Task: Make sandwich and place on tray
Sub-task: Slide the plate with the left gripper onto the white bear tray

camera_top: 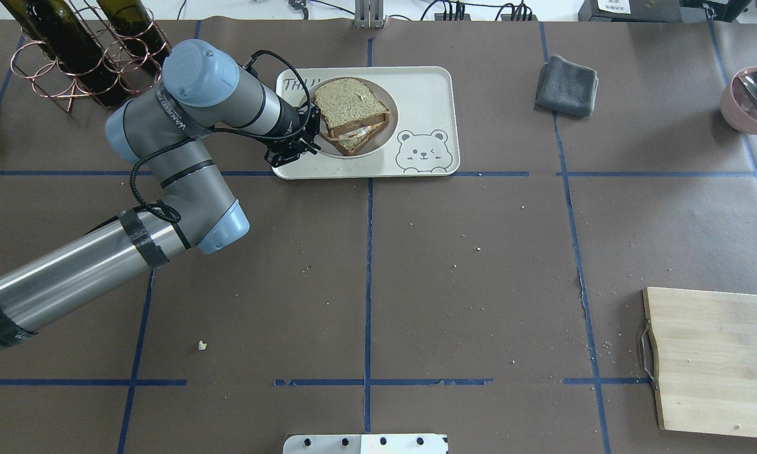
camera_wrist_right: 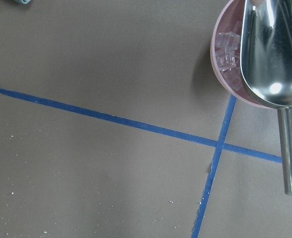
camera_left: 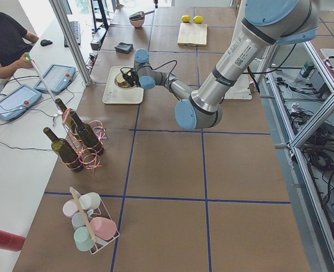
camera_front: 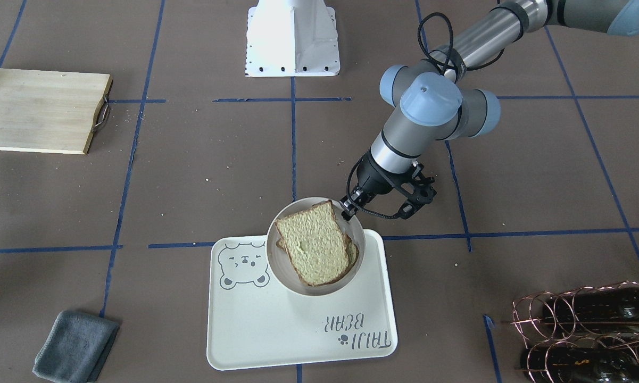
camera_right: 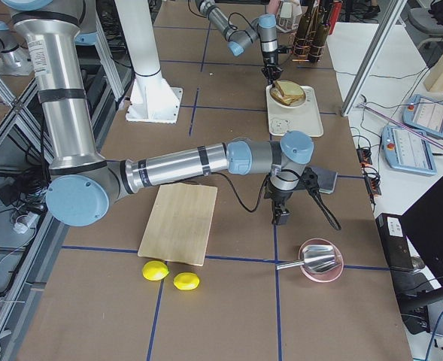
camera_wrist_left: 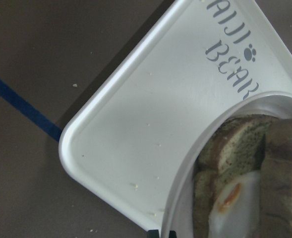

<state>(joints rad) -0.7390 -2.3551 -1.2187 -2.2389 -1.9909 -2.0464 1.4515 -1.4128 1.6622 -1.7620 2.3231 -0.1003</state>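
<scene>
The sandwich [camera_front: 314, 247], two tan bread slices with dark crusts and a white fried egg [camera_wrist_left: 232, 203] between them, lies on a round white plate [camera_front: 315, 291]. My left gripper [camera_front: 349, 207] is shut on the plate's rim nearest the robot. The plate is over the cream bear tray [camera_front: 276, 335], held clear above its surface. The overhead view shows the sandwich [camera_top: 352, 113] over the tray [camera_top: 422, 94]. My right gripper [camera_right: 281, 218] hangs above the table near a pink bowl; I cannot tell if it is open or shut.
A wooden cutting board [camera_top: 712, 359] lies on the robot's right. A grey cloth [camera_top: 567, 85] lies beyond the tray. A copper wine rack [camera_top: 82, 57] with bottles stands close to the left arm. A pink bowl [camera_top: 753, 98] holds a metal scoop [camera_wrist_right: 272, 49]. Two lemons [camera_right: 168, 274] lie near the board.
</scene>
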